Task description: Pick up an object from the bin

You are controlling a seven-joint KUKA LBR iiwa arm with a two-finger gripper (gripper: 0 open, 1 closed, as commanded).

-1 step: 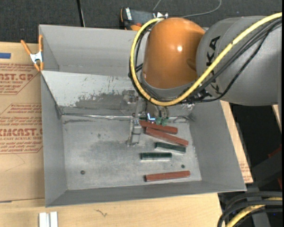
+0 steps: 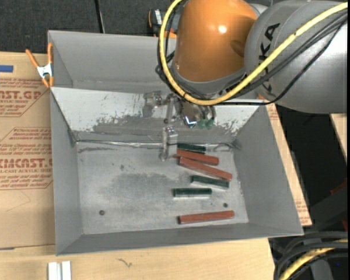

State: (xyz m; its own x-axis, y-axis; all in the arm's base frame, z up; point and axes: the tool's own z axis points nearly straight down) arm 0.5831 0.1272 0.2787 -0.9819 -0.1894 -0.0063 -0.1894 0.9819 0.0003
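Bin (image 2: pixel 116 214) holds three red-brown sticks (image 2: pixel 205 217) and three dark green sticks (image 2: pixel 192 192) near end effector (image 2: pixel 168 146) (grip unclear).

The left half of the bin (image 2: pixel 105 203) floor lies bare and open. On the right, red-brown and green bars (image 2: pixel 203 167) crowd the floor just beside the tool (image 2: pixel 168 147). A lone red-brown bar (image 2: pixel 205 217) lies near the front wall. The sloped back wall rises close behind the tool.
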